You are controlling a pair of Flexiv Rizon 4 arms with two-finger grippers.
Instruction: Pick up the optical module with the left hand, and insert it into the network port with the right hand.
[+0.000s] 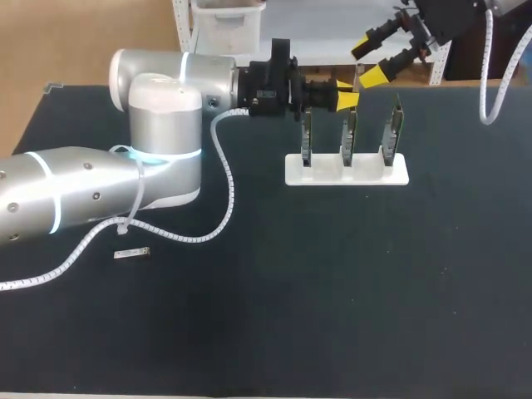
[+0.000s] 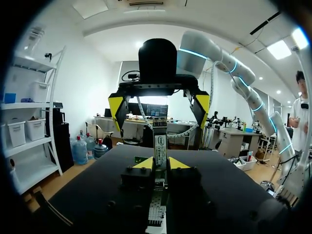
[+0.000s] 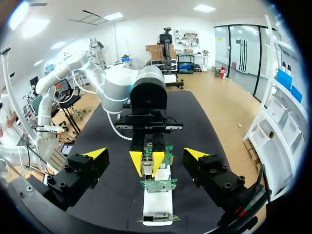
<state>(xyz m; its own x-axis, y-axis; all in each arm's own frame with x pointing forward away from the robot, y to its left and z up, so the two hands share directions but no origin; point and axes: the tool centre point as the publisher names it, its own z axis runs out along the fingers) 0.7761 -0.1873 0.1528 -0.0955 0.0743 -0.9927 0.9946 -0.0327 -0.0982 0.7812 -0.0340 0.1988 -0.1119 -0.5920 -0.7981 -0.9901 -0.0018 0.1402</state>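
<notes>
Handover step. L gripper (image 1: 345,100) clamped on optical module (image 2: 160,146), held upright just above white board rack (image 1: 366,176). R gripper (image 1: 367,60) spread wide, beyond rack, facing module. Next, prob.: R closes on module's free end, then L lets go.

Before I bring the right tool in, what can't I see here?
Head view: the optical module is hidden by the left tool.
Head view: the port boards stand edge-on; openings too small.
Right wrist view: the port boards overlap; openings cannot be told apart.
Head view: the small strip on the table is too small to identify.
</notes>
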